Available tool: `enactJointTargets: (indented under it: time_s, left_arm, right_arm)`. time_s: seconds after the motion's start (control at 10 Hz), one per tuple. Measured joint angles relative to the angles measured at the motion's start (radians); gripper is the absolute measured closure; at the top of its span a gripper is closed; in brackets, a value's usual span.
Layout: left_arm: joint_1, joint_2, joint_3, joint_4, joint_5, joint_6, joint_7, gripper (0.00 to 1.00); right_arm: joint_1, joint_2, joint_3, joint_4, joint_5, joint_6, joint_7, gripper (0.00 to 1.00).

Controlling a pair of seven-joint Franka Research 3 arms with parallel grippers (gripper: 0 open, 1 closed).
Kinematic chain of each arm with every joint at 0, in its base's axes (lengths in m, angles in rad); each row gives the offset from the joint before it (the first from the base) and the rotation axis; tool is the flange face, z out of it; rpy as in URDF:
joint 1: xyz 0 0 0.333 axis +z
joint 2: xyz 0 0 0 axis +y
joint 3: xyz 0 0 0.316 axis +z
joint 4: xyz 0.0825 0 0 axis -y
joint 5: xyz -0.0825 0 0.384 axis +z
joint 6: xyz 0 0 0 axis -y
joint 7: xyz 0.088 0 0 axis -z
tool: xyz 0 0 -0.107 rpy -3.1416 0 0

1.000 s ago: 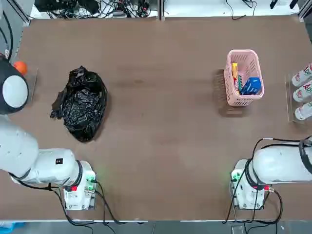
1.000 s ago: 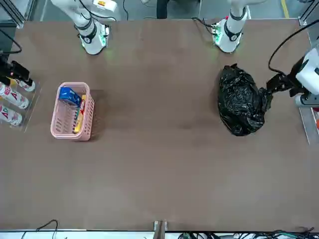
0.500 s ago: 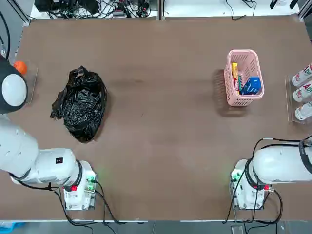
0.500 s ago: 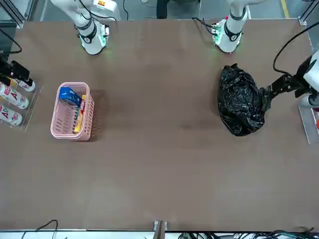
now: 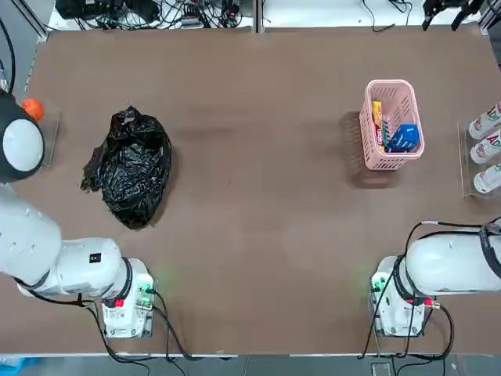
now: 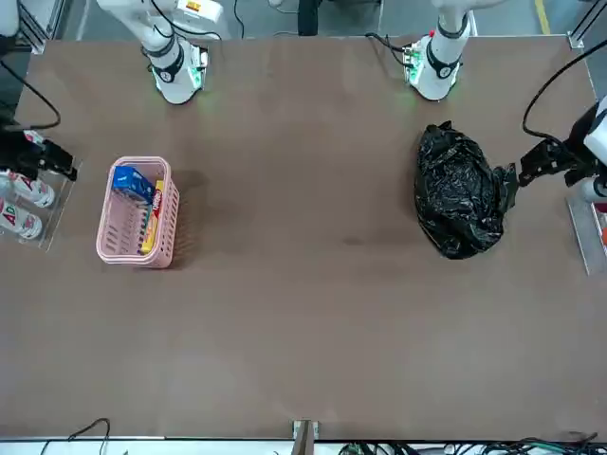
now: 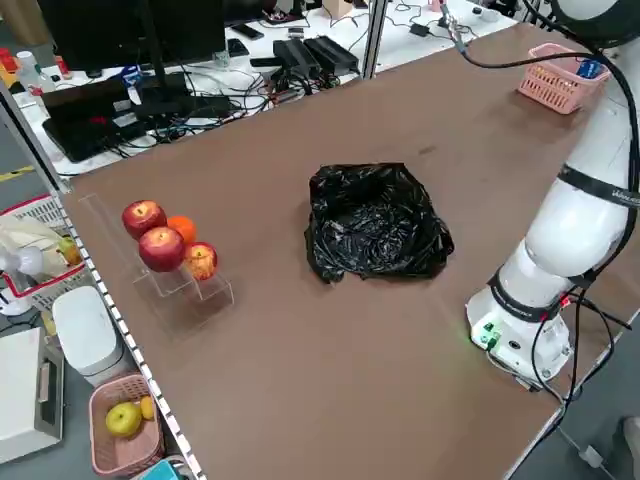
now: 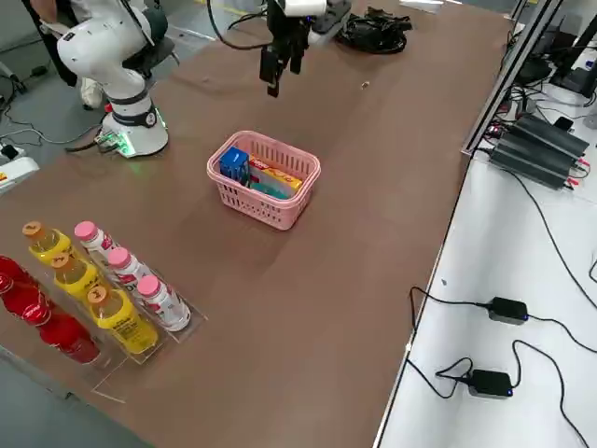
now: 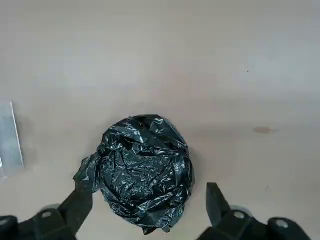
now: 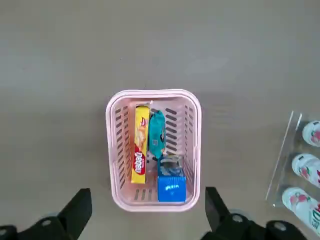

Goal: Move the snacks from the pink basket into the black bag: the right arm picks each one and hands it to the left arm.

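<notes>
While all three snack packets (image 10: 155, 150) lie in the small pink slotted plastic basket (image 5: 390, 90) at your 2 o'clock, nothing is done yet. Your right hand (image 10: 145, 207) hangs above it, fingers wide, holding nothing. Your left hand (image 9: 145, 210) waits wide over the crinkly black plastic bag (image 5: 129, 166) at 10 o'clock.

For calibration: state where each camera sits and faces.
Top: overhead, facing down; arm bases at bottom.
Front: across table, facing robot; bases at top.
Left side: raised, over black bag; left arm.
Right side: raised, over pink basket; right arm.
Left wrist: above bag; left tool open.
Right wrist: above basket; right tool open.
Top, front share bag, basket.
</notes>
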Motion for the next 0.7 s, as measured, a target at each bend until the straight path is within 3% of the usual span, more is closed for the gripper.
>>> enactJointTargets:
  time_s: [0.7]
  left_arm:
    - [-0.005,0.002,-0.006,0.000,0.000,0.002,-0.003,0.00]
  right_arm:
    - [-0.036,-0.092,-0.019,-0.457,0.000,0.368,-0.055,0.00]
